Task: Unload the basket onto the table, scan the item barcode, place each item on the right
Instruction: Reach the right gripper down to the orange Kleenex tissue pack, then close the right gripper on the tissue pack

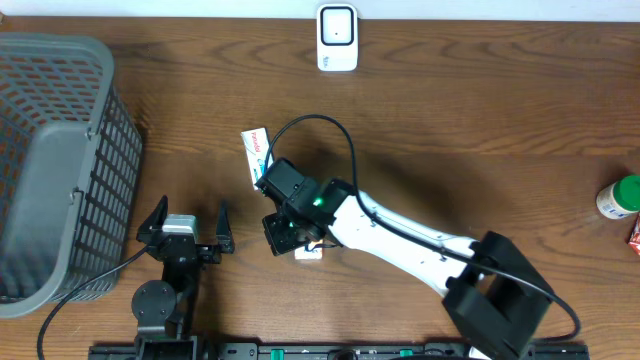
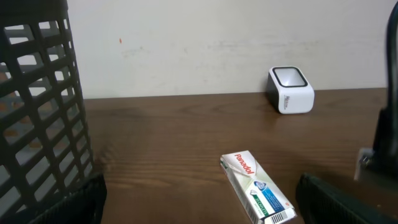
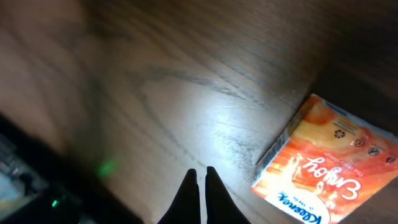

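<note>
Basket point(image 1: 108, 185), grey mesh, far left of the scanner point(image 1: 337, 38); inside, its solid floor shows.
Left gripper point(image 1: 188, 222), left of the scanner and well toward the robot side, fingers wide apart, holding nothing.
Box point(image 1: 255, 155), white, labelled Panadol, flat on the table point(image 1: 480, 100), left of the scanner and nearer the robot; barcode on its near end.
Right gripper point(image 3: 200, 183), further from the scanner than the box, fingers pressed together on nothing.
Packet point(image 3: 326, 165), orange, just beside those fingers, apart from them.
Bottle point(image 1: 620, 196), green cap, far right of the scanner.
</note>
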Controlling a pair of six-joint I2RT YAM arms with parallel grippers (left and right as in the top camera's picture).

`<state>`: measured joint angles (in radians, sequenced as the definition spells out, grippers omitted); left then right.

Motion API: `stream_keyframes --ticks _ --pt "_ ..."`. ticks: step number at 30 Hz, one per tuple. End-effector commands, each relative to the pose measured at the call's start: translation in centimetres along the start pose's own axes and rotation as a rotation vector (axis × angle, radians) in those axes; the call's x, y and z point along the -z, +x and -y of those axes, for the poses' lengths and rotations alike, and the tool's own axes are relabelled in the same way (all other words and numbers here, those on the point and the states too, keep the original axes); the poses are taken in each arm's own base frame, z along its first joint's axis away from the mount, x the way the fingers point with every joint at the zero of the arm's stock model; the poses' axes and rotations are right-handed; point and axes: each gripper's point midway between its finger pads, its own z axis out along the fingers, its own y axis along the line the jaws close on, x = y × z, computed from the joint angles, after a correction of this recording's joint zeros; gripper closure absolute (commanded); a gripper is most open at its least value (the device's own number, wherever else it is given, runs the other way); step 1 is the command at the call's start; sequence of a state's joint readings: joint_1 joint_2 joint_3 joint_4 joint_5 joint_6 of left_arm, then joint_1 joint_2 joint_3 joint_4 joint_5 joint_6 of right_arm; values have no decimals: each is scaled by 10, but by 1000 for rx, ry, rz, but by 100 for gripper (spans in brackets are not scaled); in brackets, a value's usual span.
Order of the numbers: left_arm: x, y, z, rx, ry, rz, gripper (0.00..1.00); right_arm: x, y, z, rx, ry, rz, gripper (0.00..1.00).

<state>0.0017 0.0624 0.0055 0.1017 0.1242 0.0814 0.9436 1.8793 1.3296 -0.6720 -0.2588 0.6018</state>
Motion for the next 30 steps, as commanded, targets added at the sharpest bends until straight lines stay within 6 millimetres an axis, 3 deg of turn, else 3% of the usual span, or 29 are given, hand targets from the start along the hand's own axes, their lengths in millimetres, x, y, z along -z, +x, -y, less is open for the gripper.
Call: stream_keyframes --ticks 1,5,11,15,20,22,26,30 --pt "0 -2 -1 4 -8 8 4 -20 4 16 -85 74 -18 99" --pt "0 -2 -1 4 -8 8 4 -35 13 24 -99 92 -70 99" --pt "0 -2 -1 4 -8 8 4 -36 20 23 -101 92 -99 99" --pt "0 -2 -1 4 -8 8 4 -33 36 34 -91 140 -159 99" --pt "0 -2 -1 4 -8 8 4 -19 47 78 -38 359 -187 99" --pt "0 -2 -1 4 -8 8 4 -16 49 86 12 398 -202 99" --pt "0 -2 -1 4 -8 8 4 -13 50 86 53 390 -214 99" --pt "0 -2 -1 4 -8 8 4 -5 52 69 49 296 -225 98"
